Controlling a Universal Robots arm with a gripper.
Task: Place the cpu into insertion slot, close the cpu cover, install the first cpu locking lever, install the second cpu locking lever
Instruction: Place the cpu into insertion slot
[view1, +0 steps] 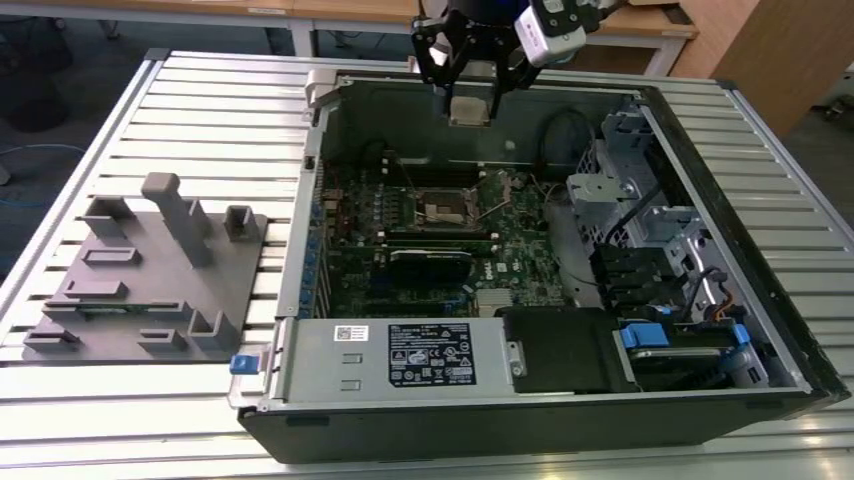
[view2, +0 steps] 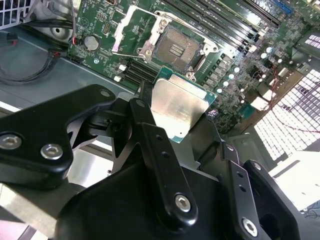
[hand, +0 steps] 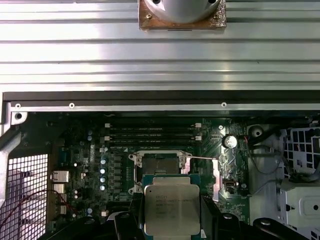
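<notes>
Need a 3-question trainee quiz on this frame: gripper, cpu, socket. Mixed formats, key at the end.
1. Multiple choice: the gripper is shut on
A) a memory card
B) the cpu
C) nothing

2. True or false: the cpu already sits in the insertion slot.

3. Fill in: in the exterior view, the grey fixture block lies on the table to the computer case's ___ (the exterior view's left or right).

Key
1. B. Both wrist views show the chip clamped between the fingers.
2. False. The slot is open and empty, and the cpu is held up off the board.
3. Left.
</notes>
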